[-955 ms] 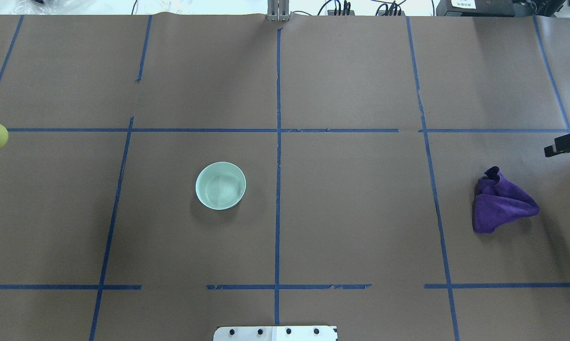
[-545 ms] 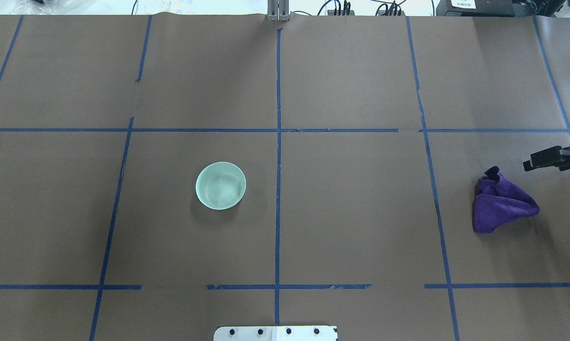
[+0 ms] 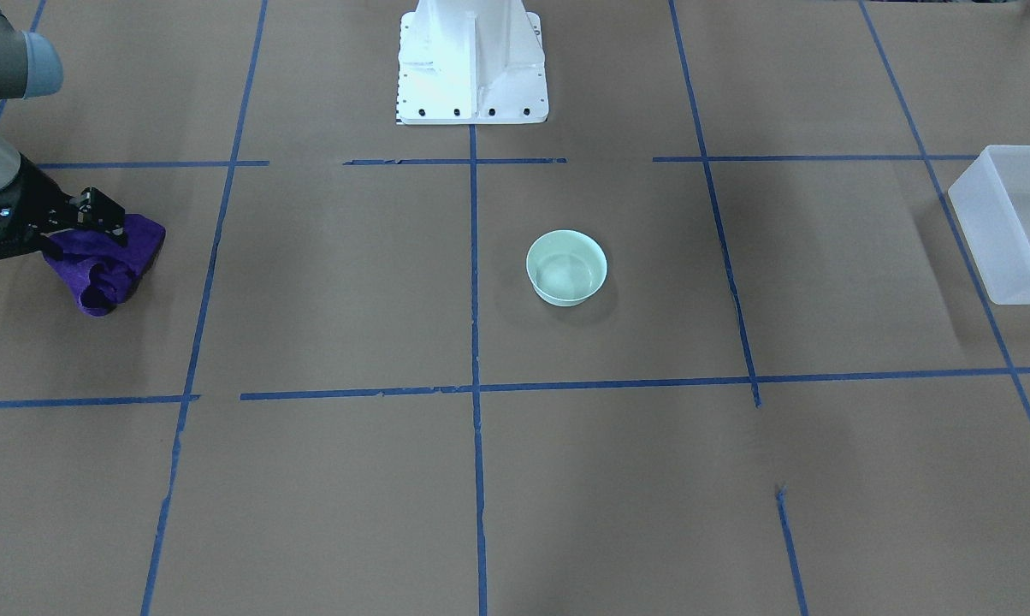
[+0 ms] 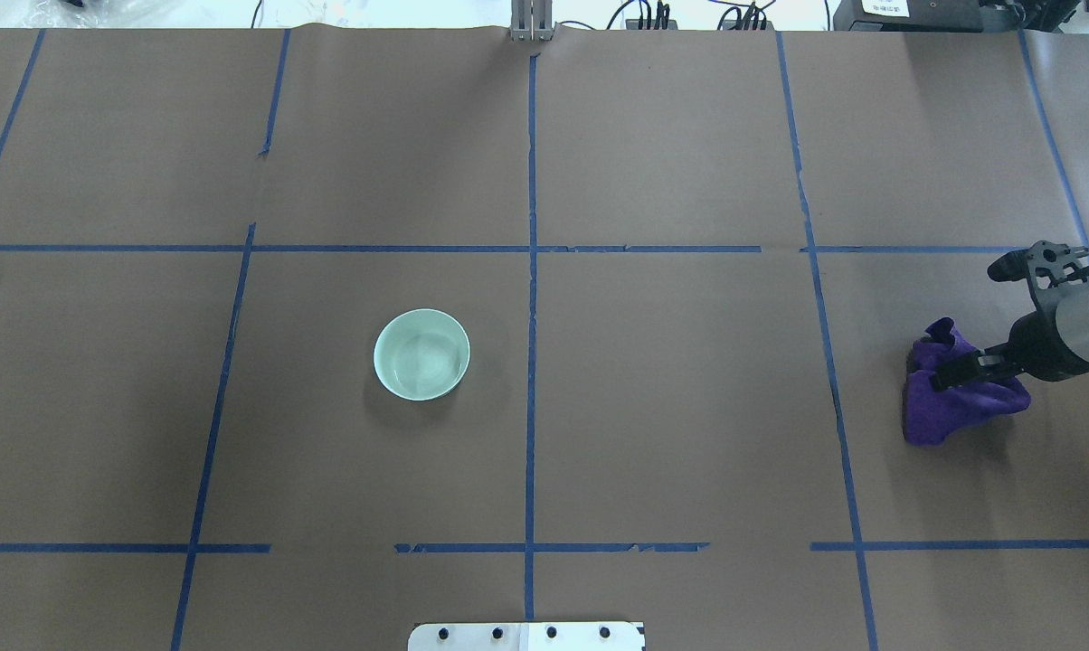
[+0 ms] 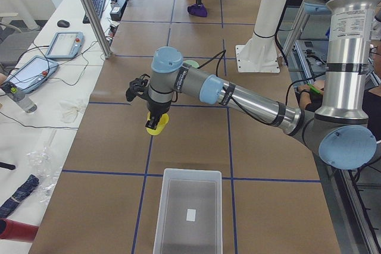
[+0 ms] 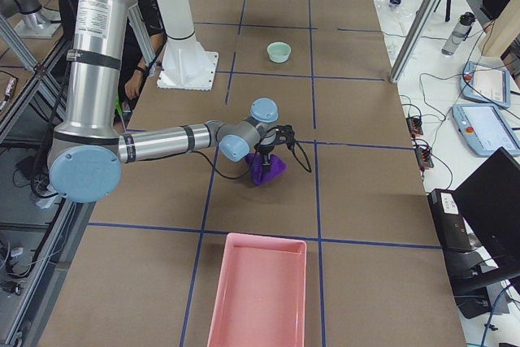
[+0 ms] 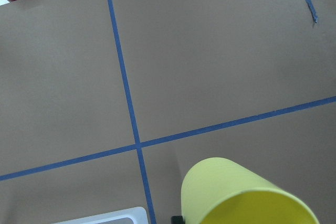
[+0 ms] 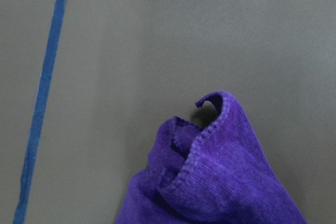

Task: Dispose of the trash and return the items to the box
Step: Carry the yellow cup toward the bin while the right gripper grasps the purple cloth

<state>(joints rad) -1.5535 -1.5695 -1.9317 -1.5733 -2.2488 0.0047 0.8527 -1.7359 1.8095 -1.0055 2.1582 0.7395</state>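
The yellow cup point(image 7: 241, 195) hangs above the table, held in my left gripper point(image 5: 156, 122), a short way from the open end of the frosted white box point(image 5: 159, 218). The cup point(image 5: 161, 128) is outside the box. The box also shows in the front view point(image 3: 985, 248). The left gripper is out of the overhead view. My right gripper point(image 4: 961, 371) is open, low over a crumpled purple cloth point(image 4: 951, 411). In the front view the right gripper point(image 3: 96, 227) sits on the cloth's point(image 3: 109, 278) top. The right wrist view shows the cloth point(image 8: 226, 182) close below.
A pale green bowl point(image 4: 421, 353) stands left of the table's centre line. A pink tray point(image 6: 256, 298) lies at the table's right end. Blue tape lines cross the brown paper. The robot's white base plate point(image 3: 472, 60) is at the near middle edge.
My right gripper came in from the right edge and moved down onto the purple cloth. The yellow cup left the overhead view at the left edge. The cloth keeps its shape.
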